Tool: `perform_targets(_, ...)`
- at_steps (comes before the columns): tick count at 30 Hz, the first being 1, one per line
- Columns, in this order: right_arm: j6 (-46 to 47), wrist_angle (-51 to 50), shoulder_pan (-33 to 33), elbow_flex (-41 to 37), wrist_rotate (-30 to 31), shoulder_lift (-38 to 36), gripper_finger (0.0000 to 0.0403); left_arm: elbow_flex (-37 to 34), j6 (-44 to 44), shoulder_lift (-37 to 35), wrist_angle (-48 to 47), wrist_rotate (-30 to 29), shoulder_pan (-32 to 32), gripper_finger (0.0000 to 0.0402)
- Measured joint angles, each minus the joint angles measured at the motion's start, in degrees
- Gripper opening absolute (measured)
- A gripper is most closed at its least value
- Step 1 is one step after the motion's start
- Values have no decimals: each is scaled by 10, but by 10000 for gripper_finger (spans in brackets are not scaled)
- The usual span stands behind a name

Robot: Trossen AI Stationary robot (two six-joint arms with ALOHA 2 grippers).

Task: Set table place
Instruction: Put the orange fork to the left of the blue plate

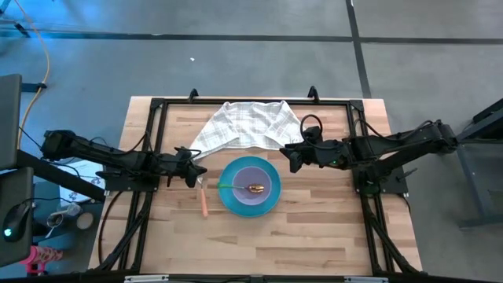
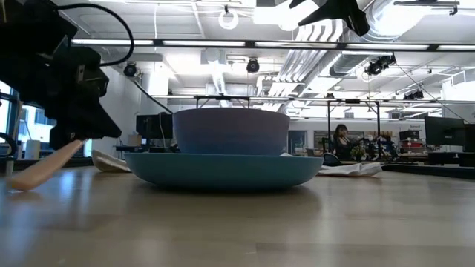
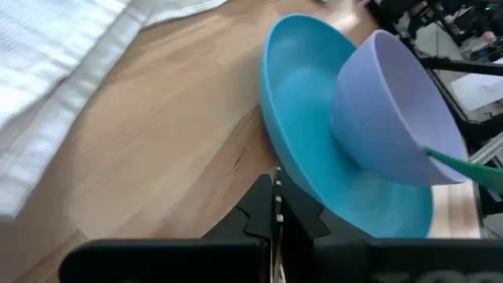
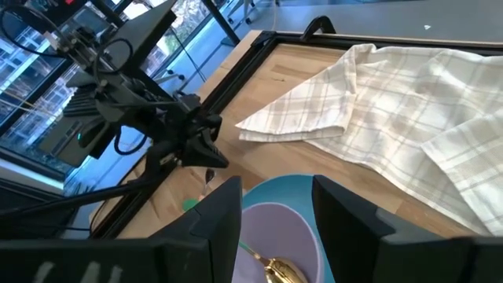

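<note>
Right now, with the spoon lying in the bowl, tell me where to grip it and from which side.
Grip the spoon by its green handle, where it juts past the rim of the lavender bowl toward the left arm's side. Come from above, closing across the handle. That end is raised and free, while the gold head lies low inside the bowl, walled in.

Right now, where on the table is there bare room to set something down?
Bare wood lies along the near edge, below the blue plate and fork, and right of the plate. It is crowded between the checked cloth, left gripper and right gripper.
</note>
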Motion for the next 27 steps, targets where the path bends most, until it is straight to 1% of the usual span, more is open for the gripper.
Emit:
perform_targets(5, 2, 0, 0, 0, 2, 0, 144, -7, 1, 17, 3, -19, 0, 0)
perform_targets(11, 2, 3, 0, 0, 2, 0, 144, -7, 2, 50, 38, -36, 0, 0)
perform_targets(19, 2, 4, 1, 0, 2, 0, 144, -6, -44, 120, 76, -70, 0, 0)
perform_targets(27, -3, 4, 1, 0, 2, 0, 144, -6, -43, 209, 196, -81, 0, 0)
